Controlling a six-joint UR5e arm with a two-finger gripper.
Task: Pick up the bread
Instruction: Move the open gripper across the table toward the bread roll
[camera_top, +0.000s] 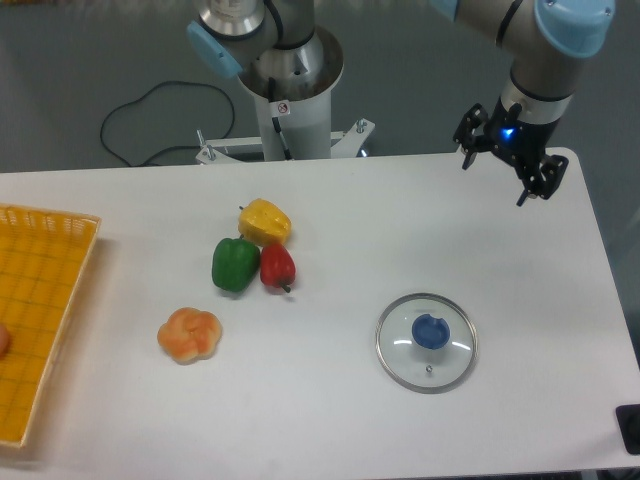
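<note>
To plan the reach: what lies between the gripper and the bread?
In the camera view, the peppers sit just above a line from gripper to bread; the glass lid lies below it.

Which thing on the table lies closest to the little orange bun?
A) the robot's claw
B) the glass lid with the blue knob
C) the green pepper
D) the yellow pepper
C: the green pepper sits just up and right of the bread, nearer than the yellow pepper, the glass lid or the gripper.
</note>
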